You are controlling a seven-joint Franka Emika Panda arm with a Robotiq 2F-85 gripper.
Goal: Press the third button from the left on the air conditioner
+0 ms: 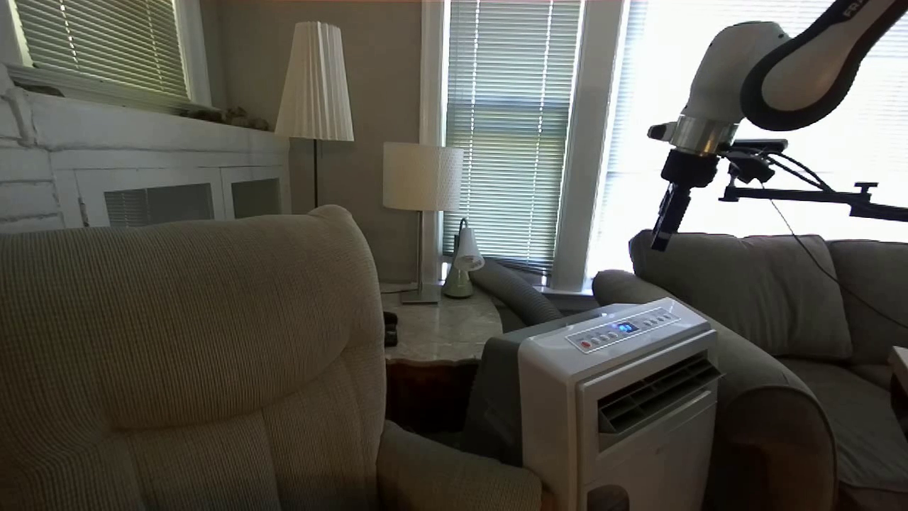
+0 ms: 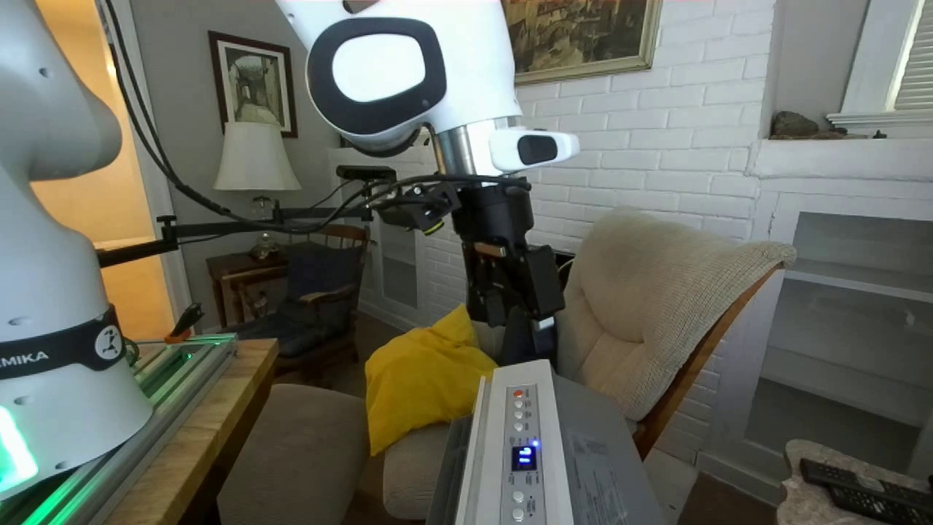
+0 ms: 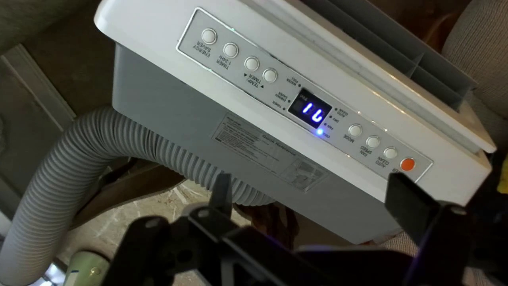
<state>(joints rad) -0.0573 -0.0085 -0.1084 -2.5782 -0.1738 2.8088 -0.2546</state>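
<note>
In an exterior view, the air conditioner (image 1: pixel 596 397) stands toward five o'clock, the hand (image 1: pixel 663 238) above and apart from it, near three. In an exterior view, the hand hangs at twelve o'clock from the button panel (image 2: pixel 531 426), a yellow pillow (image 2: pixel 426 375) at ten. In the wrist view, its fingers (image 3: pixel 222 194) stand spread, released; the lit display (image 3: pixel 309 108) sits at two o'clock.

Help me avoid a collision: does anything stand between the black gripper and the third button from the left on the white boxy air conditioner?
Nothing visible does: in both exterior views, only air appears between the black gripper and the white boxy air conditioner; its round white third button lies uncovered.
</note>
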